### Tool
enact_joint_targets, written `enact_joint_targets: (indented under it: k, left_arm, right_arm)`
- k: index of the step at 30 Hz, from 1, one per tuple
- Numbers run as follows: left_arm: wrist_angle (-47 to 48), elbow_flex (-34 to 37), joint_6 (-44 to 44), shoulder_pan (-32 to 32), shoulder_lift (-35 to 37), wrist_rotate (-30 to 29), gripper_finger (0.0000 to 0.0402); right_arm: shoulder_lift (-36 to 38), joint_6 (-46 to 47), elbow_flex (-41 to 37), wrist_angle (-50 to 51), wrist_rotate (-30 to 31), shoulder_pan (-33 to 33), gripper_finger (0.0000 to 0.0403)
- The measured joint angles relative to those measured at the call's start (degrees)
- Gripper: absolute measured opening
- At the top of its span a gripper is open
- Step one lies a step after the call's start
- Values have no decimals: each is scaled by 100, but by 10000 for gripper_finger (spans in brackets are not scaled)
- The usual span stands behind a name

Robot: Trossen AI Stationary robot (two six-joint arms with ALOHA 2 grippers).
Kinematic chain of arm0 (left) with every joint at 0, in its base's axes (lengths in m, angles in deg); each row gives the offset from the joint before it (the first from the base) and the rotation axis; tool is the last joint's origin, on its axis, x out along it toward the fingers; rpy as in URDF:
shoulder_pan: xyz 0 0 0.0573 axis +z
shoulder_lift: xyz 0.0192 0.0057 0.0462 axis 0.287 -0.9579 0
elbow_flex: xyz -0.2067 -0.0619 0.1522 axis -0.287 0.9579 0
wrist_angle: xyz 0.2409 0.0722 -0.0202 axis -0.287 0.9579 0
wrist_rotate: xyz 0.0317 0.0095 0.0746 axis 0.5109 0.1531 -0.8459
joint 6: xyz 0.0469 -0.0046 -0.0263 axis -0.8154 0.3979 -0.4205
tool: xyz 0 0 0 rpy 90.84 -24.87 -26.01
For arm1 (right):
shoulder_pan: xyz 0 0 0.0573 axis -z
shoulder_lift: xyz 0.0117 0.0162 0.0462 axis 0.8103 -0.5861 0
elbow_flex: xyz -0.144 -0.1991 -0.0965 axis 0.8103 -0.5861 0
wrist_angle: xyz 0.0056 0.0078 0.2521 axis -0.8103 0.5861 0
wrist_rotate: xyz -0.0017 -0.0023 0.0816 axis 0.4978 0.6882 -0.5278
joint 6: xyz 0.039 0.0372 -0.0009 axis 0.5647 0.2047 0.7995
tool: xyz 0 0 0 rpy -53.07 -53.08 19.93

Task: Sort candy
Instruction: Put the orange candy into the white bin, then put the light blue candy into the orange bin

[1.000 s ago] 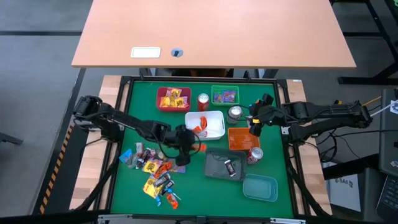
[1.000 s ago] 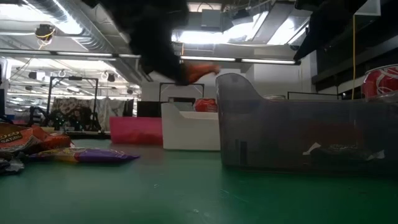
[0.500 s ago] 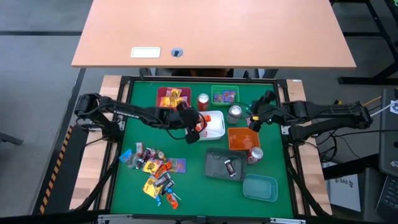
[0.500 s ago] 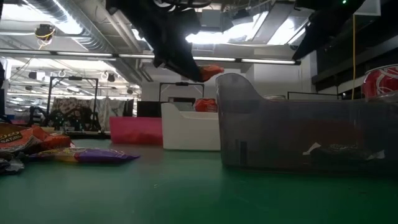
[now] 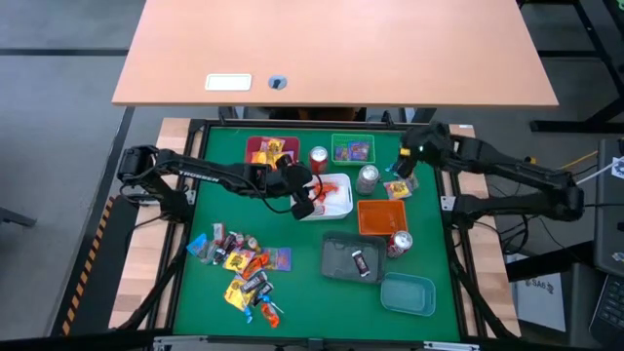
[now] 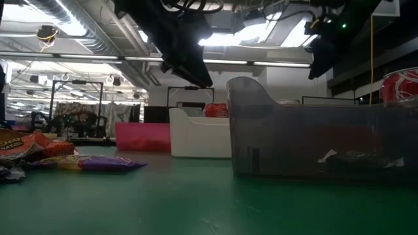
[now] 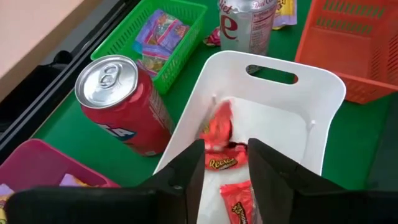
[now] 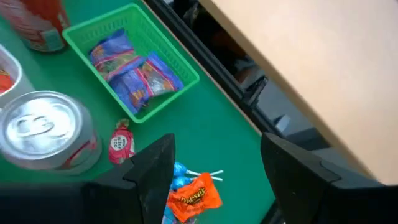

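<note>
Sorting is partly done. The white tray (image 7: 273,99) holds orange candies (image 7: 219,140); the pink tray (image 5: 255,156) and green tray (image 8: 134,59) hold some, and the gray tray (image 5: 353,259) has one. A pile of candy (image 5: 244,273) is left on the desk (image 5: 302,292) near-left of the white tray, and a few pieces (image 8: 186,193) lie beside the silver can (image 8: 43,134).

Left tool (image 7: 225,165) hovers over the white tray, jaws parted, holding nothing. Right tool (image 8: 214,165) hangs past the green tray, partly open, empty.

Room is tight: the red can (image 7: 127,102) stands just beside the white tray's rim. The desk near the pile is open.
</note>
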Motion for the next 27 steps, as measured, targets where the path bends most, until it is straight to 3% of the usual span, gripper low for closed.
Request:
enact_joint_targets:
  k: [9,12,18,27]
  left_arm:
    - [-2,0,2,-4,0,0,114]
    - [-4,0,0,-4,0,0,114]
    - [2,0,2,-4,0,0,114]
    - [16,0,2,-7,0,0,114]
  right_arm:
    - [-429,-601,4,-689,-2122,1822,237]
    - [-804,-717,4,-698,-2583,2271,237]
    - [-1710,-1005,4,-620,-2703,2706,237]
    - [-2614,-2610,4,-16,-2704,2730,237]
